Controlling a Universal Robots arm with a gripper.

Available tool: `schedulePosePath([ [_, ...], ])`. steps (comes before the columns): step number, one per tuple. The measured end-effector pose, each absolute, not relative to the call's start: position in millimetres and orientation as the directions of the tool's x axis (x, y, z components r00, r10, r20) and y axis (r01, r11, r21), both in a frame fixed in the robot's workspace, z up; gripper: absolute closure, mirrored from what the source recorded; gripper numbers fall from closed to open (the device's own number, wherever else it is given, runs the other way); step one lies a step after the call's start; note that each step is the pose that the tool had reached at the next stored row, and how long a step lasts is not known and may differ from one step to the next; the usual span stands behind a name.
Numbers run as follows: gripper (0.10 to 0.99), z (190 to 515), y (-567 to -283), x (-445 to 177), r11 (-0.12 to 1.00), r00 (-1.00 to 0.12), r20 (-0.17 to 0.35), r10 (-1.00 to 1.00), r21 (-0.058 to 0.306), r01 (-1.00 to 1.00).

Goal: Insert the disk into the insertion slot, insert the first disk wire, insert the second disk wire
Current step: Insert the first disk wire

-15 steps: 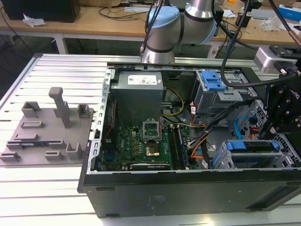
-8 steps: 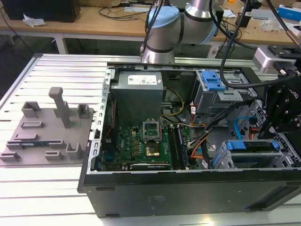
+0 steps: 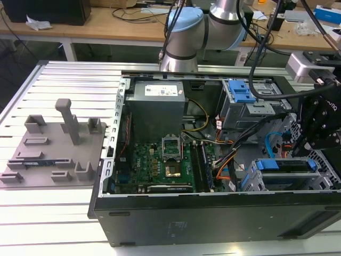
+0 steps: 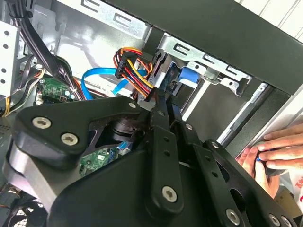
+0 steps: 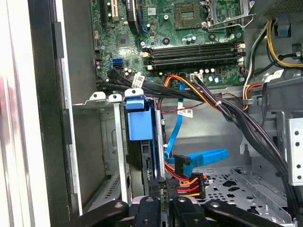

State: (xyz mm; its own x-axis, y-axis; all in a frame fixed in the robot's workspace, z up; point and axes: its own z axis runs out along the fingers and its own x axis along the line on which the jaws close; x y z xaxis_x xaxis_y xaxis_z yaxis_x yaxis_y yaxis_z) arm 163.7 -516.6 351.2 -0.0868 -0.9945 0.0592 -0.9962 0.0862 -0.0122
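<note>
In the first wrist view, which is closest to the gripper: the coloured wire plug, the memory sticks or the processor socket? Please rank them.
1. The coloured wire plug: right beside the gripper.
2. The memory sticks: midway across the green board.
3. The processor socket: at the board's far end, past the memory sticks.

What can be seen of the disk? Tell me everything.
The disk sits inside the grey metal insertion slot, a dark flat body framed by its bright blue plastic carrier. A blue cable and a plug with multicoloured wires lie close by its end; whether either is plugged in cannot be told.
</note>
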Motion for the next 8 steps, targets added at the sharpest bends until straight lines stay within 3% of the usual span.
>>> schedulePosePath([
  [8, 0.918, 350.4, -520.4, 164.2, 0.086, -0.087, 0.059, -0.994, -0.012, -0.996],
])
